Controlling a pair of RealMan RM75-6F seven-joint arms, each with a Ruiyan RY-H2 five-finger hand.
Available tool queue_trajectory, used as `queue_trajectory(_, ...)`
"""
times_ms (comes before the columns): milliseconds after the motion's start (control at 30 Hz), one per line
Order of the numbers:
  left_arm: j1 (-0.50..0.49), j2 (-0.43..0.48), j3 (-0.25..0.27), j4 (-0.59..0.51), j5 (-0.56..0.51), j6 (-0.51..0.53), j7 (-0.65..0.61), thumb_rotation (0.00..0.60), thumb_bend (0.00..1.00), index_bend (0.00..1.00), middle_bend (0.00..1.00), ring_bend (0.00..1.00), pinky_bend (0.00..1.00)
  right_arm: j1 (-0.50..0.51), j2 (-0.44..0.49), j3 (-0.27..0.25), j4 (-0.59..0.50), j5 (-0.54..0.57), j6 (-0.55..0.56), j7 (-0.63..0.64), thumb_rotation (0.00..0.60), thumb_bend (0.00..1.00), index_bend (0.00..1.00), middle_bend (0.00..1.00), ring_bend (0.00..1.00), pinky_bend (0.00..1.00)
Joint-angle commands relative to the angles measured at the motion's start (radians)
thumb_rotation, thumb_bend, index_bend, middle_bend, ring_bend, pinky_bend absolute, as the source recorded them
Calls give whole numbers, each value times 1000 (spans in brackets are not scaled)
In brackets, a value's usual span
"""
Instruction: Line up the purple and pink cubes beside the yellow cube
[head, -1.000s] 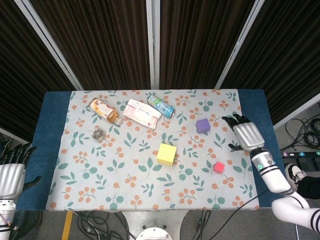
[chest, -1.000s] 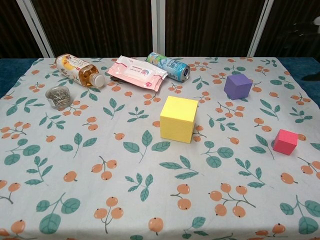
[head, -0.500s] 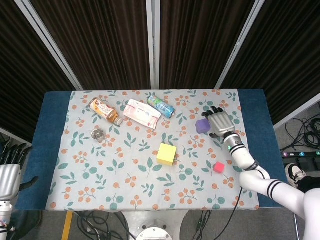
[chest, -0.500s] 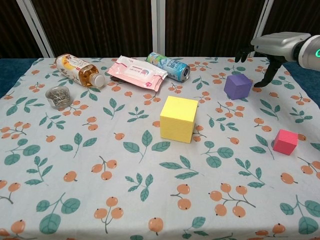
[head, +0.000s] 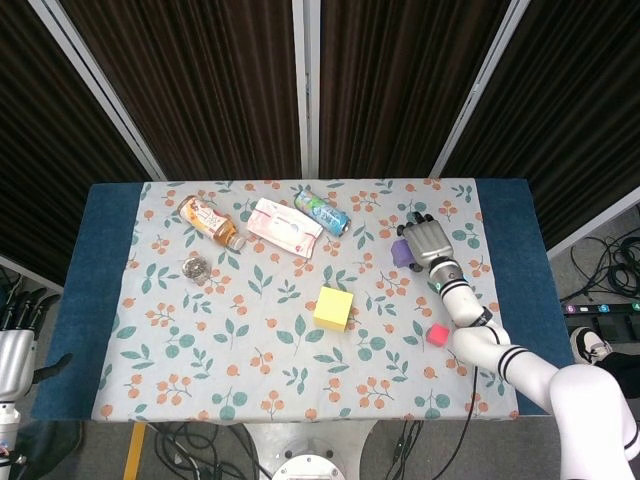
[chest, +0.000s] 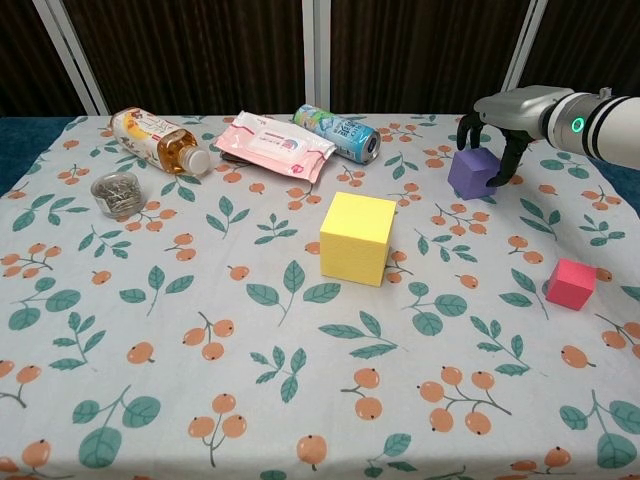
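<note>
Three cubes sat on the table (head: 110, 240): one yellow cube (head: 333, 307) near the middle, one purple cube (chest: 472, 172) toward the far right, and one pink cube (chest: 571, 283) nearer the front right, each well apart from the others. The right hand (chest: 503, 110) was over the purple cube with its fingers (chest: 503, 165) curled down around the cube's sides, seemingly gripping it, while the cube appeared to rest on the flowered cloth (head: 260, 340); in the head view the hand covered only the right part of the cube, leaving much of it showing at its left. The left hand (head: 14, 350) hung off the table's left front corner, fingers apart and holding nothing. Along the far side lay four other things: one bottle (head: 211, 222) on its side with amber liquid visible inside and its white cap pointing toward the middle, one pink pack of wipes (head: 285, 227) lying flat, one can (head: 322, 212) on its side just beside the pack, and one small silvery object (head: 195, 268) in front of the bottle, too small to tell its contents. The pack and the can appeared to touch or nearly touch at the pack's right end.
</note>
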Motion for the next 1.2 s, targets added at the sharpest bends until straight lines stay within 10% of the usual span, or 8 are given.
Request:
queue_trajectory(33, 0, 0, 0, 2, -1, -1, -2, 600, 0, 221, 222, 117, 184, 11, -22, 3, 36, 9, -7, 10, 600, 139, 327, 324, 89, 153)
queue_trajectory(333, 7, -3, 1, 9, -3, 2, -9, 600, 0, 221, 222, 117, 183, 0, -6, 3, 12, -18, 40, 36, 600, 178, 485, 446, 152, 145)
queue_trajectory(800, -5, -10, -4, 22, 15, -4, -22, 600, 0, 221, 222, 117, 184, -130, 285, -40, -569, 75, 202, -38, 600, 177, 498, 482, 190, 115)
queue_trajectory(1200, -3, -14, -1, 35, 25, 2, -41, 600, 0, 221, 222, 117, 183, -111, 260, -83, -741, 200, 307, -167, 600, 177, 499, 482, 190, 0)
